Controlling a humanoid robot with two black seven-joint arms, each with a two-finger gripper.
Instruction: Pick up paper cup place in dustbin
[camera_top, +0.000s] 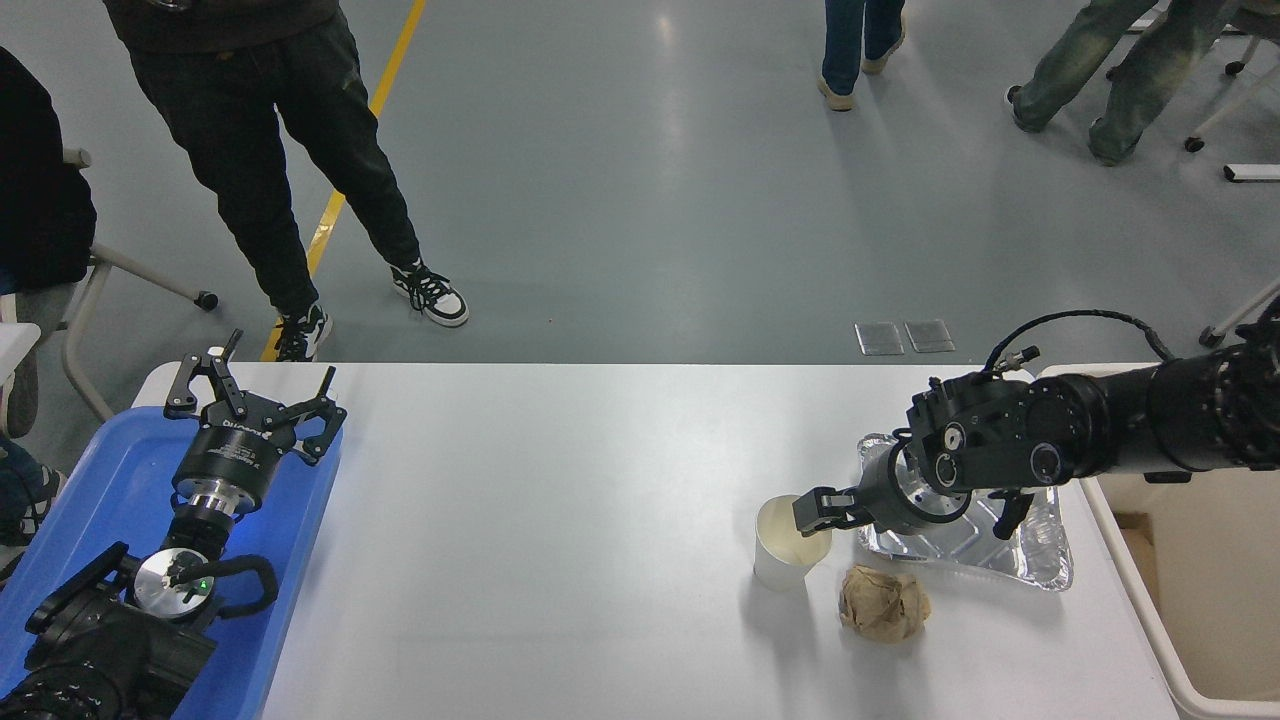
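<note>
Paper cup (790, 545) stands upright on my white table (560, 520), right of centre, mouth up, cream inside showing; my right gripper (818, 510) sits at the cup's right rim, fingertips reaching over the mouth from the right; I cannot tell from this angle whether the fingers are spread or clenched, nor whether they grip the rim or only overlap it in view; the cup's base rests on the tabletop.

Right arm (1120, 435) comes in from the right edge, low and nearly level, wrist passing over the silver foil tray (1020, 555); that tray lies just right of the cup, partly hidden by the wrist; a crumpled brown paper ball (884, 602) sits on the table near the cup's lower right, just in front of the tray, apart from the cup.

Dustbin (1190, 560) stands off the table's right end, beige, only part of it in view, well apart from the cup.

Left gripper (255, 395) is parked at lower left above the blue tray (90, 500), fingers spread wide, holding nothing.

Beyond the far edge, 1 person in dark trousers (290, 170) stands on the grey floor at upper left.
</note>
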